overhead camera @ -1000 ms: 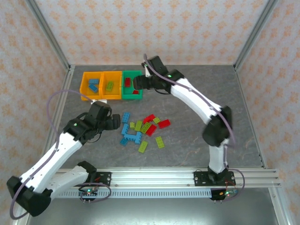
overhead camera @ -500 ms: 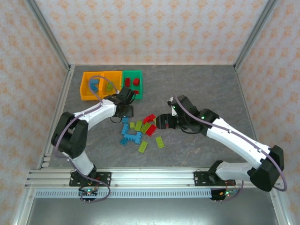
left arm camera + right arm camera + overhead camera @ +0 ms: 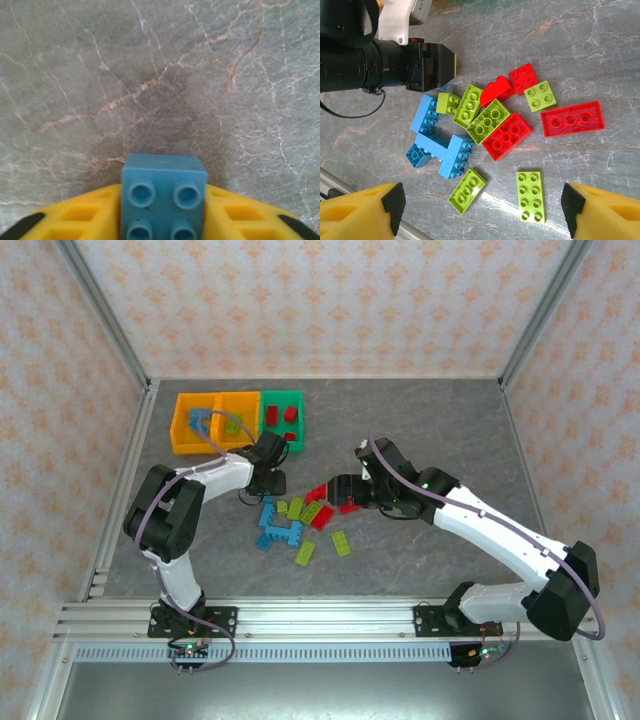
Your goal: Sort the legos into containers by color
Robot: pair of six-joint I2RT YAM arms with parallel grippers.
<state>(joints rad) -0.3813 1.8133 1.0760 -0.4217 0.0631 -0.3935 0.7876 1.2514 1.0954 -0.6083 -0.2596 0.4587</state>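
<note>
Legos mostly lie piled on the desk; a few sit in the containers. The left pincer clamps a blue brick; the right pincer hovers, fingers apart.

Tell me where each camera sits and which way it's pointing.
Top external: above and behind the bases, looking down at the table; both arms, left pincer, right pincer.
Left wrist: on the left arm, facing down; left fingers grip a blue brick.
Right wrist: on the right arm, facing down at the brick pile; open right fingers.
Shared: top and right wrist both show the pile and left pincer.
</note>
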